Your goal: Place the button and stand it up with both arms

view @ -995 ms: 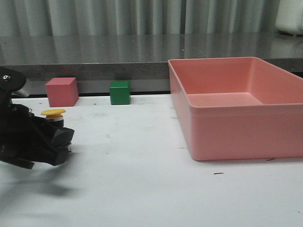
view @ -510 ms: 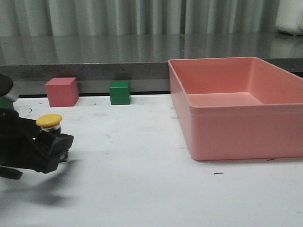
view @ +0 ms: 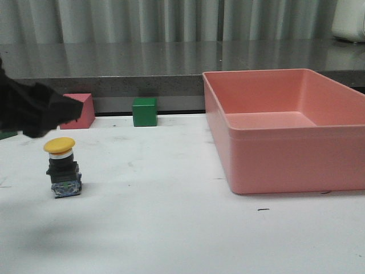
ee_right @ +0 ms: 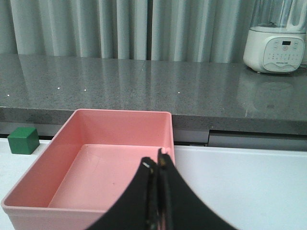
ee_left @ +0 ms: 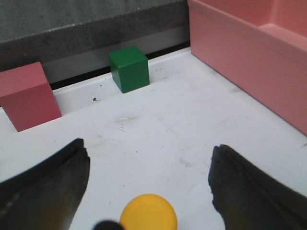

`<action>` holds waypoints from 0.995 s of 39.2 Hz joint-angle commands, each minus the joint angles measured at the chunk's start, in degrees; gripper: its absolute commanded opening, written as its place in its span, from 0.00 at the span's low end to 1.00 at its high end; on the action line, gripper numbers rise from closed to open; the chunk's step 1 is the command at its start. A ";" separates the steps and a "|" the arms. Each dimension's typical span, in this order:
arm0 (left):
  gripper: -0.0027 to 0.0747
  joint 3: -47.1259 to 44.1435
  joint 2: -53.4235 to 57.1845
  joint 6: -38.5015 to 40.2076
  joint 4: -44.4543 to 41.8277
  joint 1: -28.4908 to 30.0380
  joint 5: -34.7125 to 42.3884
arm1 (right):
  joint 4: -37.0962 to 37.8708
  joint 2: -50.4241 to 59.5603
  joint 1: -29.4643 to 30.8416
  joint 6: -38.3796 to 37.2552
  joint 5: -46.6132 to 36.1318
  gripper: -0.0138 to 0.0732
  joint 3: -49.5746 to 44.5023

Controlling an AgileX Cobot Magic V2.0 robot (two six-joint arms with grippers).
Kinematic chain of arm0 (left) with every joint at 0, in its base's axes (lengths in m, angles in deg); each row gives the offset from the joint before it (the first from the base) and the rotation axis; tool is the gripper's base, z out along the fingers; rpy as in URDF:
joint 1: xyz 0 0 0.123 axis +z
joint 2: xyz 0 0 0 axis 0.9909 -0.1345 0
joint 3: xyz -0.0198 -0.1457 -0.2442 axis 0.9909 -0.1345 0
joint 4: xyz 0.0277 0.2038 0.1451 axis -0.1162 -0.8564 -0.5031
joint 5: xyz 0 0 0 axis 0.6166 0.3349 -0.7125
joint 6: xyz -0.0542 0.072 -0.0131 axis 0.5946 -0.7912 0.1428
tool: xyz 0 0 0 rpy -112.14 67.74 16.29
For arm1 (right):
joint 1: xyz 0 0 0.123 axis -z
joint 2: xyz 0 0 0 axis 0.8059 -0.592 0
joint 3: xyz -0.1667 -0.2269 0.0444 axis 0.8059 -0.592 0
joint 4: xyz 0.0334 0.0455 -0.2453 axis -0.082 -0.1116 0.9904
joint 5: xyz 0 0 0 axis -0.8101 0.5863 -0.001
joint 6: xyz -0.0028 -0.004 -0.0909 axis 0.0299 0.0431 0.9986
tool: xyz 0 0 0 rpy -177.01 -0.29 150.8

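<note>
The button (view: pixel 63 168) stands upright on the white table at the left, yellow cap up, black body on a bluish-grey base. My left gripper (view: pixel 48 111) hangs above and behind it, apart from it. In the left wrist view the left gripper (ee_left: pixel 148 184) is wide open, and the yellow cap (ee_left: pixel 148 212) lies below, between the fingers (ee_left: pixel 53 187). My right gripper (ee_right: pixel 157 167) is shut and empty, above the pink bin (ee_right: pixel 29 189); it is out of the front view.
A large pink bin (view: pixel 274 160) fills the table's right side. A pink cube (view: pixel 80 111) and a green cube (view: pixel 144 111) stand at the table's back edge below a grey counter. A white appliance (ee_right: pixel 280 43) stands on the counter.
My left gripper has let go of the button and risen up and back. The button now stands alone on the table.
</note>
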 commanded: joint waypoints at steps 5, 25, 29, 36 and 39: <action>0.69 6.96 13.14 4.21 0.03 -0.19 -16.74 | 0.88 -0.45 0.38 0.35 -4.59 0.09 1.54; 0.29 12.82 41.28 4.79 3.71 -0.19 -47.14 | 0.88 -0.45 0.38 0.35 -4.59 0.09 1.54; 0.13 12.82 44.66 4.79 3.71 -0.19 -48.30 | 0.88 -0.45 0.38 0.35 -4.59 0.09 1.54; 0.01 12.82 46.64 4.79 3.71 -0.19 -48.78 | 0.88 -0.45 0.38 0.35 -4.59 0.09 1.54; 0.01 12.82 46.64 4.79 3.71 -0.19 -48.81 | 0.88 -0.45 0.38 0.35 -4.59 0.09 1.54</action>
